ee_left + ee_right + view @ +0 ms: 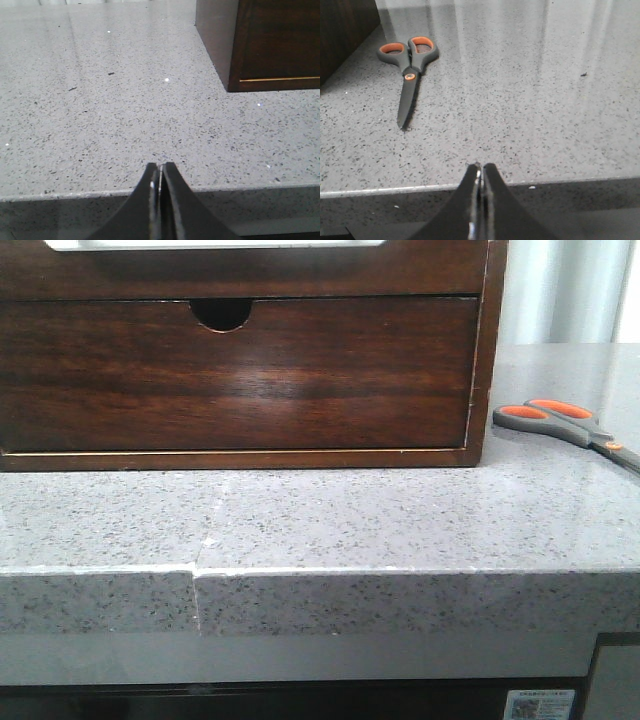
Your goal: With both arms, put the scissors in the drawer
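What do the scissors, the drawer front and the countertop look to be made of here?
Scissors: handles look like matte grey plastic with orange lining in the loops; the dark blades are probably coated metal, though that is unclear. Drawer: dark brown wood or veneer with visible grain and a glossy finish that shows a soft reflection. Countertop: speckled grey stone or a stone-like composite, polished, with streaky reflections.
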